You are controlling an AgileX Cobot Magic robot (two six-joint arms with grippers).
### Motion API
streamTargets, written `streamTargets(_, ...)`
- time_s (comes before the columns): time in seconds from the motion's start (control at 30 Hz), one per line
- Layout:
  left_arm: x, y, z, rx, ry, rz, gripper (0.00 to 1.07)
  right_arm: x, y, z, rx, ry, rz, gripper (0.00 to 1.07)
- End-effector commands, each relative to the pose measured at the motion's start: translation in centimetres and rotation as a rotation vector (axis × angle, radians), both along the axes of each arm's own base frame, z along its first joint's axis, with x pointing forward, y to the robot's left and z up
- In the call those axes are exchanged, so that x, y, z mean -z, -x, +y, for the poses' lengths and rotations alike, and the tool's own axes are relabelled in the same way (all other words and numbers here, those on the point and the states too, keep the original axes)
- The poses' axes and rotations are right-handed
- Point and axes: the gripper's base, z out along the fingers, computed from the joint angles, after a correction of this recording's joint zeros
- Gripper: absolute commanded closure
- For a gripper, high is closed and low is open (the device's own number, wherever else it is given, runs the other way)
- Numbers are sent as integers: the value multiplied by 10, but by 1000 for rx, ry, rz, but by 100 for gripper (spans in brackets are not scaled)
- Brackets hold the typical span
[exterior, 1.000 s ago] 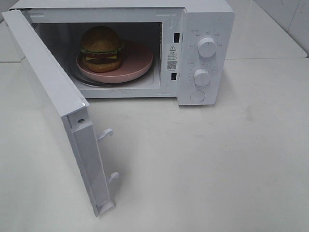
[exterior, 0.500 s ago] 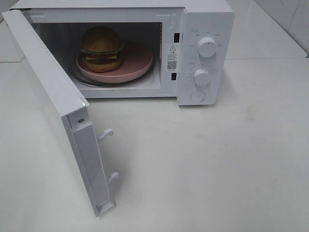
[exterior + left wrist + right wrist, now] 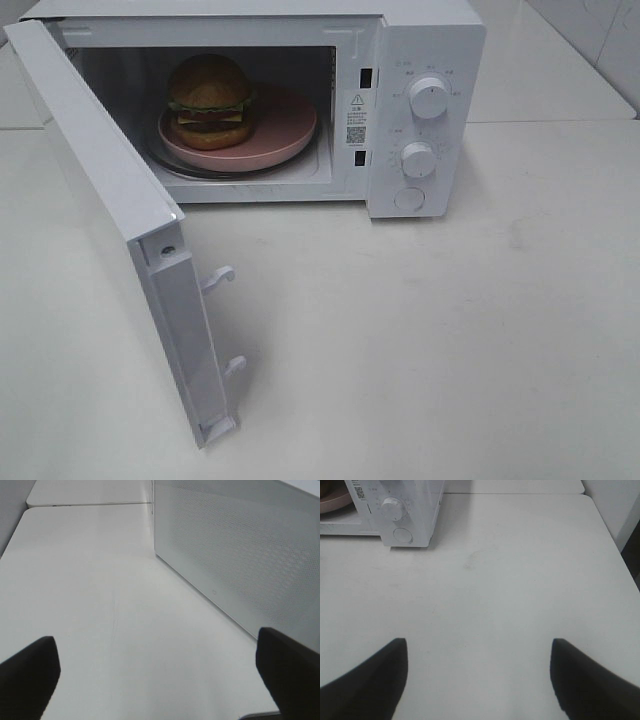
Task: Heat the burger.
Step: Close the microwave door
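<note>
White all round: found the burger [image 3: 209, 100] upright on a pink plate [image 3: 295, 135] inside the microwave [image 3: 430, 40], with door [image 3: 100, 170] swung wide over the tabletop [image 3: 450, 340]. Saw the left jaws spread apart beside the perforated panel [image 3: 225, 545], holding nothing; saw the right jaws likewise apart, empty, well off from a dial [image 3: 392, 508]

Microwave [image 3: 430, 40] casing: white, smooth, faint satin sheen; painted metal or plastic, cannot tell.
Microwave door [image 3: 95, 170]: white, smooth; window panel finely perforated, dotted mesh look.
Knobs [image 3: 429, 97]: white plastic, slightly glossy.
Latch hooks [image 3: 220, 275]: white plastic, smooth.
Plate [image 3: 285, 130]: pink, smooth, low satin sheen.
Turntable [image 3: 195, 171]: clear glass, shiny rim.
Burger [image 3: 208, 85]: bun glossy, golden-brown.
Table [image 3: 450, 330]: white, matt, smooth, faint scuffs.
Fingers [image 3: 30, 677] of left gripper [image 3: 155, 635] and of right gripper [image 3: 478, 641]: black, matt.
</note>
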Motion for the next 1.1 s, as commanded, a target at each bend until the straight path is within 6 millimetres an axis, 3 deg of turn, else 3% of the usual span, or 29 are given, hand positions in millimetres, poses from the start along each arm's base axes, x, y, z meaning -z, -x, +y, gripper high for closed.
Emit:
streamTargets(0.03, 0, 0, 0, -1, 5, -12, 7, 0, 4, 0, 3, 2, -38, 31)
streamTargets(0.37, -7, 0, 0, -2, 6, -32, 8, 0, 4, 0, 3, 2, -38, 31)
streamTargets(0.57, -20, -9, 0, -7, 9, -48, 19, 0, 4, 0, 4, 2, -38, 31)
streamTargets(0.6, -21, -13, 0, -8, 9, -45, 25, 0, 4, 0, 4, 2, -38, 31)
streamTargets(0.63, -23, -18, 0, -10, 11, -45, 37, 0, 4, 0, 4, 2, -38, 31)
streamTargets(0.67, -23, -18, 0, -10, 11, -45, 37, 0, 4, 0, 4, 2, -38, 31)
streamTargets(0.7, -24, -22, 0, -12, 12, -46, 46, 0, 4, 0, 4, 2, -38, 31)
streamTargets(0.73, -27, -29, 1, -15, 13, -51, 63, 0, 4, 0, 4, 2, -38, 31)
streamTargets(0.77, -27, -29, 1, -15, 13, -51, 63, 0, 4, 0, 4, 2, -38, 31)
streamTargets(0.83, -29, -38, 1, -19, 15, -50, 86, 0, 4, 0, 4, 2, -38, 31)
streamTargets(0.93, -30, -42, 1, -20, 16, -48, 92, 0, 4, 0, 4, 2, -38, 31)
streamTargets(1.0, -32, -57, 1, -25, 18, -30, 107, 0, 4, 0, 4, 2, -38, 31)
streamTargets(1.1, -32, -65, 1, -29, 19, -26, 107, 0, 4, 0, 4, 2, -38, 31)
